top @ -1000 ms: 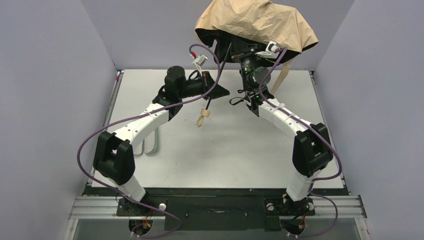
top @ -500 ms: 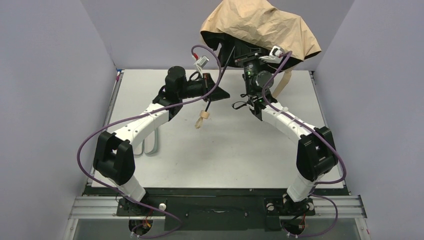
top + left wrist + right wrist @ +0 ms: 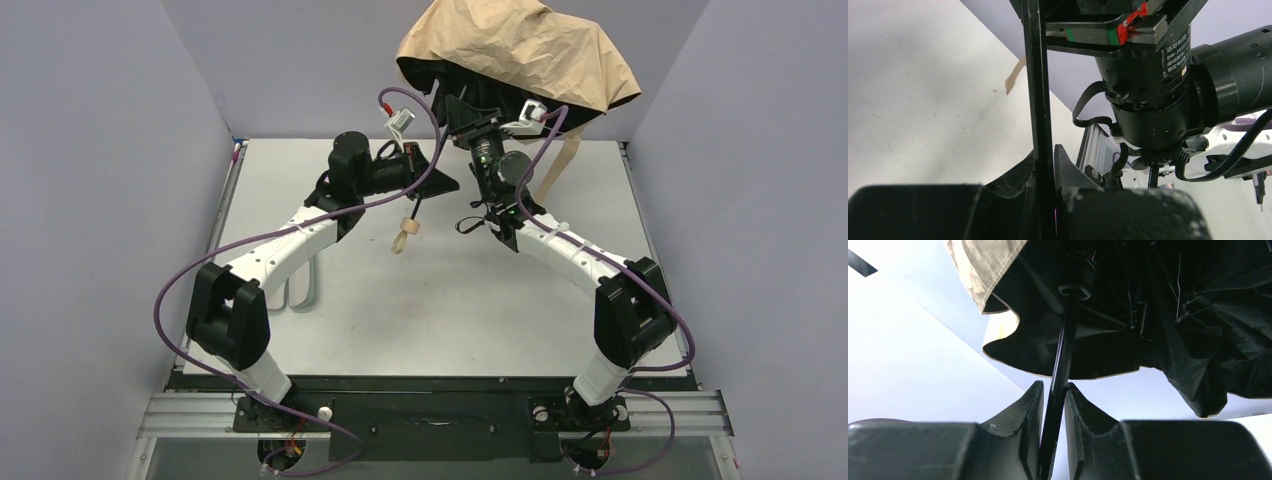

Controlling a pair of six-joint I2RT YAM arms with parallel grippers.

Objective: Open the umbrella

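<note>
Since a second ago the right arm's wrist has swung a little toward 7 o'clock under the canopy, and its elbow has slid slightly toward 4 o'clock. The left arm and the hanging handle have kept their places.

In the top view the umbrella (image 3: 520, 50) is held up in the air over the far edge of the table (image 3: 450, 320), at about 12 to 1 o'clock. Its tan canopy is crumpled and only partly spread, with the black lining showing along the lower rim. A thin black shaft (image 3: 425, 185) slants from under the canopy down toward 7 o'clock. It ends in the small tan handle (image 3: 404, 238), which dangles clear of the table near the middle. A tan strap (image 3: 561, 165) hangs from the canopy's rim at 2 o'clock.

The left gripper (image 3: 1045, 152) is clamped on the lower shaft, just above the handle, with both fingers pressed against it in the left wrist view. The right gripper (image 3: 1052, 390) sits higher on the same shaft, close under the black lining, with one finger on each side. The fingers stand very near the shaft, but whether they actually pinch it I cannot tell.

A pale sleeve (image 3: 303, 288) lies flat on the table at about 8 o'clock, just beside the left arm.
</note>
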